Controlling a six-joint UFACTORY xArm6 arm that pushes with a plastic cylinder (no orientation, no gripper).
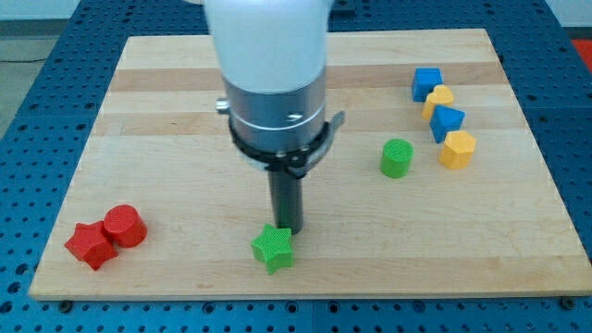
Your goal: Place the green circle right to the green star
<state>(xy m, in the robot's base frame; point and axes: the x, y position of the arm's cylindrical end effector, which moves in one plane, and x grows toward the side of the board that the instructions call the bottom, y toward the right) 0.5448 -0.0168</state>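
Near the worktop's [166,268] bottom edge, my tip [287,228] stands just behind the green star [273,248], maybe touching it. My hand is in view here. Green circle [396,158] sits well apart, upper right. Moving carelessly may push the star away.

Wooden board [185,83]: pale, striped grain, lying on a blue perforated table [37,102].

Red star [90,245]: near the view's bottom left corner of the board, touching the red cylinder [125,226] just to its upper right.

Upper right cluster, top to bottom: blue block [426,82], yellow block [439,98], blue block [448,122], yellow hexagonal block [457,149]; each touching or just beside the next in a loose column.
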